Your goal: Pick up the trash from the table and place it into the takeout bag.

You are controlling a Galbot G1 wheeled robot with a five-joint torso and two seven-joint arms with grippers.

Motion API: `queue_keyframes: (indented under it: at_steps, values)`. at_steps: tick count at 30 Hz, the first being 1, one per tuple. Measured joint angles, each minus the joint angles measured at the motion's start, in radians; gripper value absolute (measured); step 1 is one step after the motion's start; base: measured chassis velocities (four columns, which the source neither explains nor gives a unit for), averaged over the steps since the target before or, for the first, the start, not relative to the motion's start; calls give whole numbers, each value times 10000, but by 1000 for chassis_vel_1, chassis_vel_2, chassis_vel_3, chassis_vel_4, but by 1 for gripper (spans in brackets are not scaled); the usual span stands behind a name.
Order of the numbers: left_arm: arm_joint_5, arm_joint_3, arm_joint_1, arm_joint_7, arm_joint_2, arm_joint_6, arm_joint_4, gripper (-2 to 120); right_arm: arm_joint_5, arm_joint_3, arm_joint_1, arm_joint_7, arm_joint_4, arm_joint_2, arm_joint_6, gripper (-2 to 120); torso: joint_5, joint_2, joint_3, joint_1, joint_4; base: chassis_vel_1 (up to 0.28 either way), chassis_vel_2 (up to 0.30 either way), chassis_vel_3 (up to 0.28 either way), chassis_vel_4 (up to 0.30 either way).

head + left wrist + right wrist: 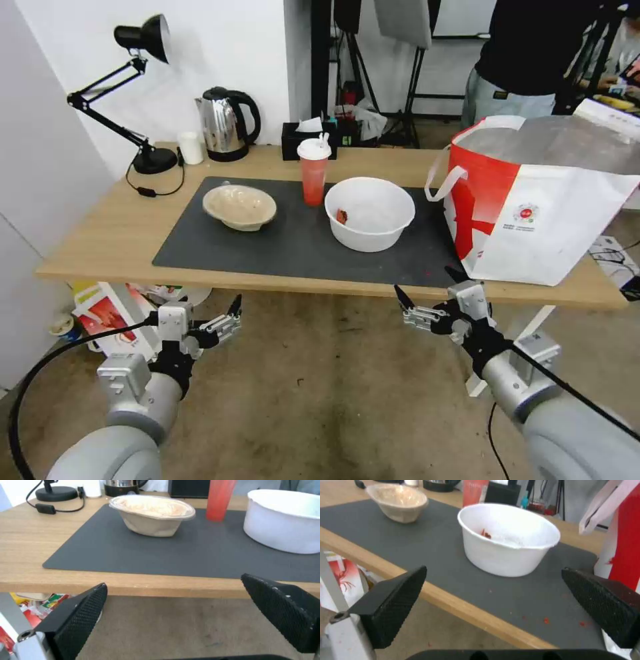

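Note:
On the dark grey mat of the table [100,233] stand three pieces of trash: a shallow beige bowl [239,207] [153,515] [398,501], a red cup with a white lid [313,173] [220,498], and a large white bowl with red residue [369,213] [506,540] [283,520]. The takeout bag [540,200] [628,537], white with a red panel, stands open at the table's right end. My left gripper [223,319] [173,580] hangs open before the front edge, in front of the beige bowl. My right gripper [427,285] [494,568] is open at the front edge, near the white bowl and the bag.
A black desk lamp [143,160], a small white cup [191,147], a steel kettle [227,123] and a black tissue box [307,139] line the table's far edge. A smaller printed bag [110,313] lies on the floor under the table's left end. Tripods stand behind.

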Motion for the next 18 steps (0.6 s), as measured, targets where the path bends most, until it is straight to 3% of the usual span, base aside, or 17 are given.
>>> queue_keyframes:
  at_steps: [15,18]
  values:
    - [-146,-124,-16,43,-31,-318,-180,100,760,211,785,-549,-208,-225,792,100,0,0,-1,-1,-4,0,0,0,0]
    - [-246,-188,-15,191,-24,-365,-201,100,1802,263,2096,-944,-547,-761,1106,100,3,0,0,-1,-2,0,0,0,0]
